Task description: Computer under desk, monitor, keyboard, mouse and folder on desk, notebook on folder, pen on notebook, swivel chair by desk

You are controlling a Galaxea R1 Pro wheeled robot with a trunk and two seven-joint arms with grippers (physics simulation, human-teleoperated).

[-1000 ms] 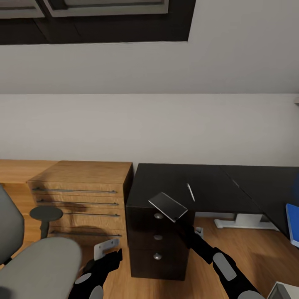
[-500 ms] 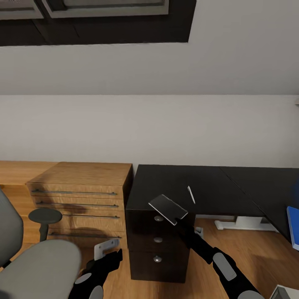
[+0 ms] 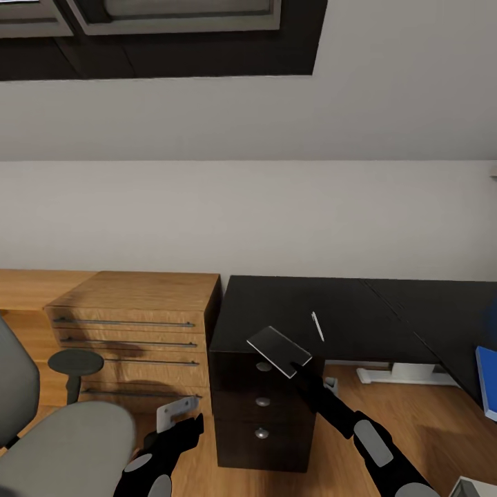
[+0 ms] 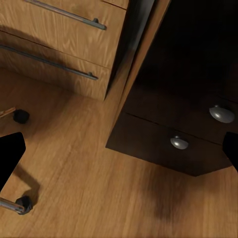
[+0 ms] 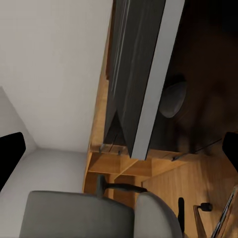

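Note:
In the head view my right gripper (image 3: 295, 367) is open around the notebook (image 3: 279, 350), a thin grey slab jutting over the front edge of the desk (image 3: 276, 304), above its black drawer unit (image 3: 261, 414). The notebook (image 5: 144, 74) lies between the right fingers, with free space on both sides. The pen (image 3: 317, 326) lies on the black top just beyond the notebook. A strip of the blue folder (image 3: 487, 383) shows on the desk at the right edge. The grey swivel chair (image 3: 62, 435) stands at the lower left. My left gripper (image 3: 188, 422) hangs low beside the chair seat, open and empty.
A low light-wood cabinet (image 3: 138, 324) with long bar handles stands against the desk's left side. The desk's white leg (image 3: 404, 373) rests on the wood floor behind my right arm. Chair castors (image 4: 21, 203) sit on the floor near the drawer unit (image 4: 188, 114).
The whole view has drifted a little, the furniture sliding slightly down. Both arms keep their pose, and the notebook stays on the desk edge.

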